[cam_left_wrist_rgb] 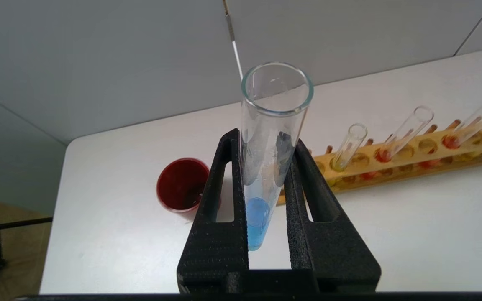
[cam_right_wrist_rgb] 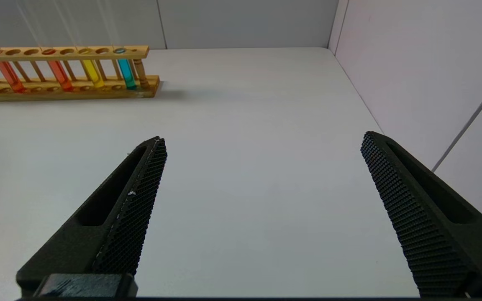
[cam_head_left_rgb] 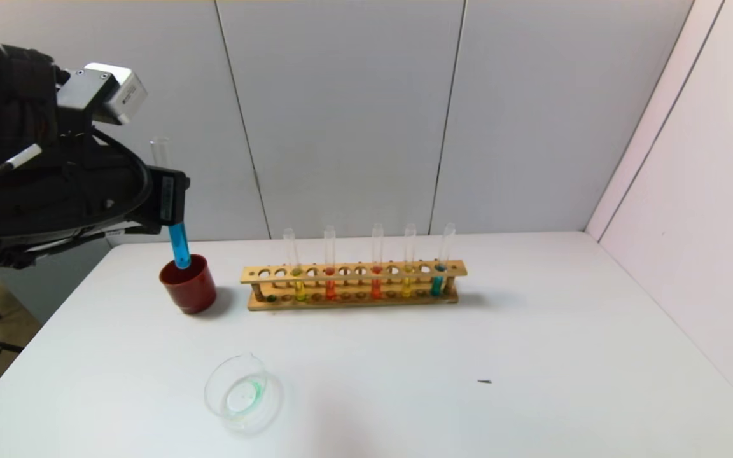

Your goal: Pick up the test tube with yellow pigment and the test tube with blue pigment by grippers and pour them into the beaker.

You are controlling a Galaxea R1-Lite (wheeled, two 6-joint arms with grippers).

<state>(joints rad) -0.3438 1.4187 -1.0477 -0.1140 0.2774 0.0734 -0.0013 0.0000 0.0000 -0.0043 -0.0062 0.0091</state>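
Observation:
My left gripper (cam_head_left_rgb: 172, 203) is shut on the test tube with blue pigment (cam_head_left_rgb: 180, 245), holding it upright in the air above the table's back left. In the head view its round bottom shows in front of the red cup (cam_head_left_rgb: 188, 283). The left wrist view shows both fingers pressed on the glass (cam_left_wrist_rgb: 274, 104), with cyan liquid low in the tube. The test tube with yellow pigment (cam_head_left_rgb: 300, 289) stands at the left of the wooden rack (cam_head_left_rgb: 354, 272). The clear beaker (cam_head_left_rgb: 239, 391) sits near the front edge, with a greenish trace inside. My right gripper (cam_right_wrist_rgb: 262, 138) is open over bare table.
The rack also holds orange-red, red, golden-yellow and teal tubes (cam_head_left_rgb: 436, 286). Grey panels close the back, and a wall (cam_head_left_rgb: 691, 191) runs along the right side. A small dark speck (cam_head_left_rgb: 484, 381) lies on the white table (cam_head_left_rgb: 532, 350).

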